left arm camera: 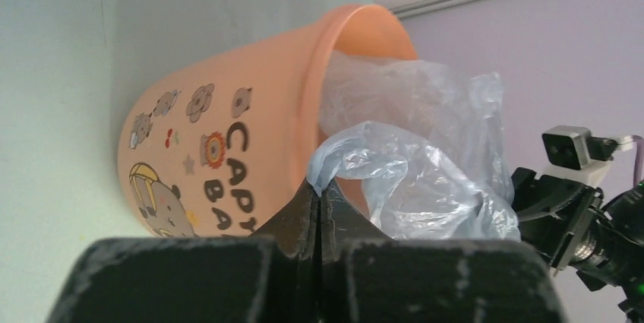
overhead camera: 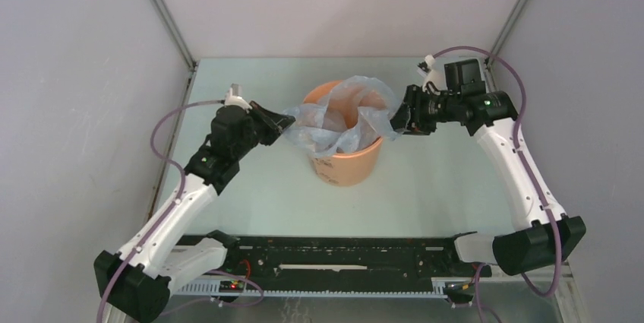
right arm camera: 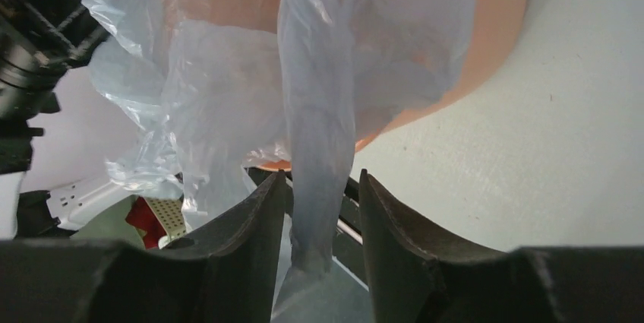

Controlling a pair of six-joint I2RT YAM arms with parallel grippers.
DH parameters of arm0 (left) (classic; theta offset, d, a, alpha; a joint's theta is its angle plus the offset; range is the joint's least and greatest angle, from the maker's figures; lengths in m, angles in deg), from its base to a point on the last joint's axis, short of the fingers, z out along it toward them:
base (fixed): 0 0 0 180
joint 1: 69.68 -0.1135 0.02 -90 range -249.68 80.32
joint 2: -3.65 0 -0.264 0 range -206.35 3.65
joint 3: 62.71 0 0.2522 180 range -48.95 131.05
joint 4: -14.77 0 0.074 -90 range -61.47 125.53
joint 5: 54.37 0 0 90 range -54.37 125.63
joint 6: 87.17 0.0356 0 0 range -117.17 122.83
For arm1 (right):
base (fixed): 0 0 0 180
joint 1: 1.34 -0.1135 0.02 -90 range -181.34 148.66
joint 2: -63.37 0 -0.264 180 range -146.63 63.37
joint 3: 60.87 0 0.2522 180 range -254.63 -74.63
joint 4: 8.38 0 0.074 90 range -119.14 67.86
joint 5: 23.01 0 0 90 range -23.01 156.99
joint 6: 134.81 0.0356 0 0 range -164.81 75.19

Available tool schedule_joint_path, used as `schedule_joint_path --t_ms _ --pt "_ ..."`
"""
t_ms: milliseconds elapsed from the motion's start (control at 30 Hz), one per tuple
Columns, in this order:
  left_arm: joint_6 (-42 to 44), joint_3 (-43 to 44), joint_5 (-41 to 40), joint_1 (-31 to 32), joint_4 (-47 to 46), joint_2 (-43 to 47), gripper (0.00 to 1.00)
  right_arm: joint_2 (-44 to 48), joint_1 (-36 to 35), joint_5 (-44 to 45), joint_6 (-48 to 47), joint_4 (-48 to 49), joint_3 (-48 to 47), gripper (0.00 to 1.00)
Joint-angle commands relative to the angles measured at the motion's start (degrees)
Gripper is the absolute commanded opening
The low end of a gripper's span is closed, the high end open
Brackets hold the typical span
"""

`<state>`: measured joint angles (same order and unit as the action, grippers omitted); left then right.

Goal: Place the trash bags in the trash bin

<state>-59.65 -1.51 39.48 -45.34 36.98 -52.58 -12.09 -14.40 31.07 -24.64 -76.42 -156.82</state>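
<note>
The orange trash bin (overhead camera: 345, 162) stands upright at the middle of the table. The pale blue-grey trash bag (overhead camera: 340, 116) lies crumpled over its mouth, partly inside and spilling over the left and right rim. My left gripper (overhead camera: 282, 122) is at the bin's left rim, shut on a fold of the bag; the left wrist view shows the closed tips (left arm camera: 320, 188) pinching the film (left arm camera: 425, 175) beside the bin (left arm camera: 228, 133). My right gripper (overhead camera: 396, 119) is at the right rim. Its jaws (right arm camera: 323, 180) stand apart with a strip of the bag (right arm camera: 315, 110) hanging loose between them, the bin (right arm camera: 497, 26) behind.
The bin's side carries cartoon print and dark letters (left arm camera: 220, 178). The right arm's wrist camera (left arm camera: 577, 148) shows just beyond the bag. A black rail (overhead camera: 334, 251) runs along the near edge between the arm bases. Grey walls enclose the table on three sides.
</note>
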Motion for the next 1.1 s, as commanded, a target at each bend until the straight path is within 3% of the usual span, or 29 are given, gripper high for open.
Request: schedule_joint_path --t_ms 0,200,367,433,600,733,800,900,1033,1067 --pt "6.8 9.3 -3.1 0.3 10.2 4.3 0.00 1.6 1.7 2.4 -4.2 -7.3 -4.7 0.51" --pt "9.9 14.9 -3.7 0.3 11.4 7.8 0.00 5.0 3.7 7.1 -3.0 -12.7 -11.8 0.71" --pt "11.8 16.8 -5.9 0.3 11.2 9.8 0.00 4.1 2.0 24.5 -0.8 -19.9 -28.1 0.81" --pt "10.6 15.6 -5.8 0.3 10.2 10.6 0.00 3.5 -0.3 25.0 -0.4 -17.0 -32.3 0.82" --pt "9.1 15.1 -6.4 0.3 9.1 11.0 0.00 3.1 -7.1 18.1 4.8 -4.0 -28.7 0.86" --pt "7.3 16.1 -6.0 0.3 9.0 9.7 0.00 3.5 -4.9 31.6 18.6 -8.9 -28.1 0.92" --pt "6.5 15.7 -5.6 0.3 8.6 9.5 0.00 6.1 -8.4 31.2 19.5 -2.7 -24.8 0.99" --pt "5.9 15.3 -5.0 0.3 8.2 9.2 0.00 5.6 -16.7 34.0 17.6 3.8 -24.5 0.97" --pt "5.4 14.9 -4.8 0.3 8.1 9.3 0.00 -0.5 -23.3 37.2 13.1 6.0 -24.7 0.84" --pt "5.2 14.8 -5.1 0.3 8.0 9.4 0.00 -2.4 -24.6 38.9 11.7 5.1 -25.2 0.77"
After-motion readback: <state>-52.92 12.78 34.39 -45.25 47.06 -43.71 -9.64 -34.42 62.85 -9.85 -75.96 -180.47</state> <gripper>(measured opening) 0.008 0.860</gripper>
